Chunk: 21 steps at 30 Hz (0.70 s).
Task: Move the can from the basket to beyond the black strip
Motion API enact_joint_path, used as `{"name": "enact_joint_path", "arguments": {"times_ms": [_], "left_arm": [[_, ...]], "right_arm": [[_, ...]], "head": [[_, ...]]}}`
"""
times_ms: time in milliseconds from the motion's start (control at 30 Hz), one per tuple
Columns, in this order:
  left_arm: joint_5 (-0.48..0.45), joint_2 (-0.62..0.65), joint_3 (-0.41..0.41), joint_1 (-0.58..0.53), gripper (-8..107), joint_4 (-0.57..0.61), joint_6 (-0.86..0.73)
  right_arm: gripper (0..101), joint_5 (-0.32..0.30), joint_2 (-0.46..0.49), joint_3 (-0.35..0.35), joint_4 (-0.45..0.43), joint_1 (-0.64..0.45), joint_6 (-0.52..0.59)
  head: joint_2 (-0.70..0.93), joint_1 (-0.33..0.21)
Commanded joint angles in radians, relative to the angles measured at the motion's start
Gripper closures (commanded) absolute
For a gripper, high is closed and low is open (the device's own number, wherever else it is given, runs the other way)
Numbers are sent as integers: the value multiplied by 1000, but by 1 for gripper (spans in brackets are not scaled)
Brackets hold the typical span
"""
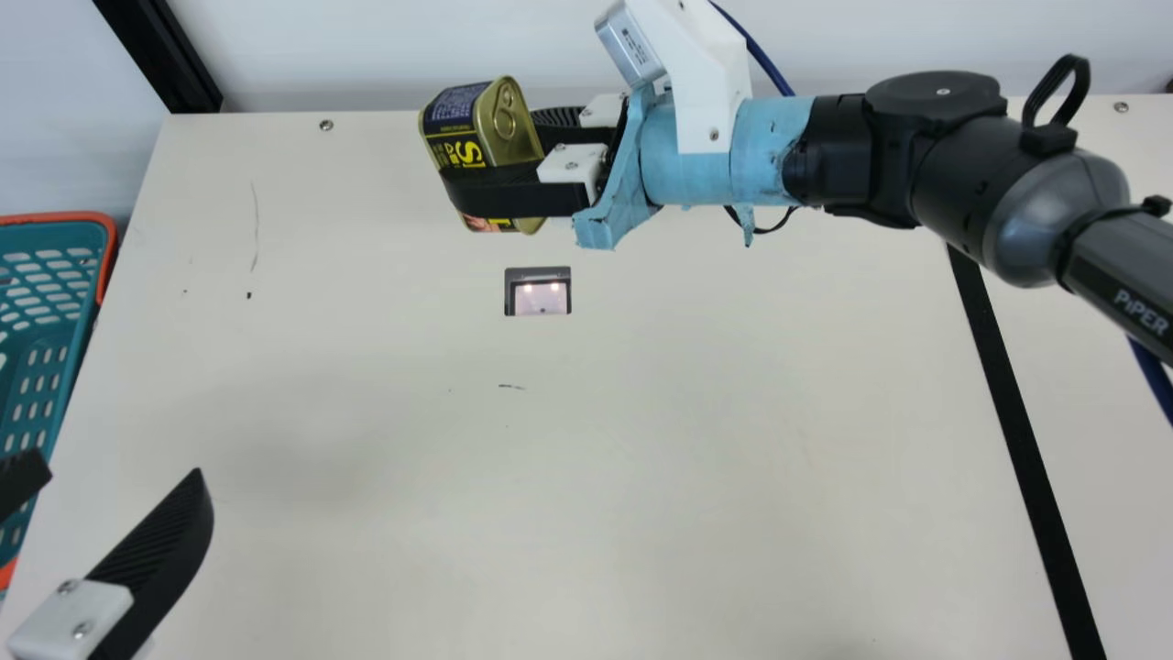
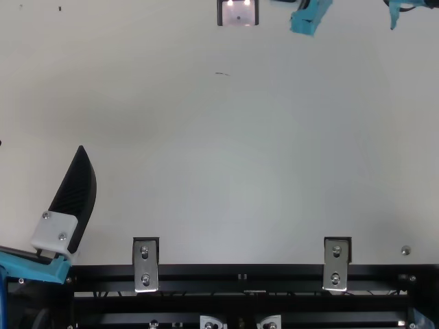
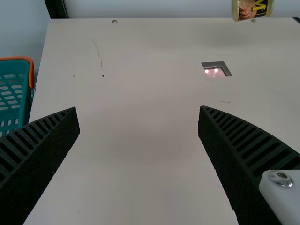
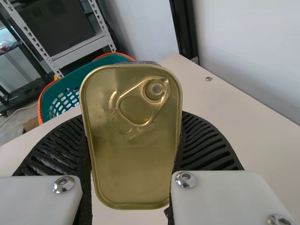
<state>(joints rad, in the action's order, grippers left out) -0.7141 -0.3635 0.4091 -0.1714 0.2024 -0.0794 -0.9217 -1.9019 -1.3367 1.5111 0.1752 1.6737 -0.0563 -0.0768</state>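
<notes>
The right claw [image 4: 132, 122] is clamped on the can [image 1: 509, 124], the left claw [image 3: 138, 115] spread empty; should smooth metal slip, it could be dropped before the black strip [image 1: 1017, 422].

- There is one can [image 1: 461, 147].
- There is one basket [image 1: 53, 367].
- There is one bench [image 1: 733, 412].
- There is one black strip [image 1: 1017, 403].
- There are two grippers, one left gripper [image 1: 119, 472] and one right gripper [image 1: 486, 151].
- There are four ribbed fingers [image 1: 179, 522], two per gripper.
- There is one dark-framed panel [image 1: 538, 298].
- There are two larger metal brackets, one [image 2: 145, 266] and another [image 2: 336, 266].
</notes>
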Motion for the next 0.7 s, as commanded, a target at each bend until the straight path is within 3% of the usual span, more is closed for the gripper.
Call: {"name": "enact_joint_path", "arguments": {"times_ms": [0,667], "left_arm": [[0,0,0,0,9,0,0],[0,0,0,0,9,0,0]], "right_arm": [[101,-5,-9,3,11,-1,21],[101,0,-85,1,71,-27,94]], "head": [[0,-5],[0,-5]]}}
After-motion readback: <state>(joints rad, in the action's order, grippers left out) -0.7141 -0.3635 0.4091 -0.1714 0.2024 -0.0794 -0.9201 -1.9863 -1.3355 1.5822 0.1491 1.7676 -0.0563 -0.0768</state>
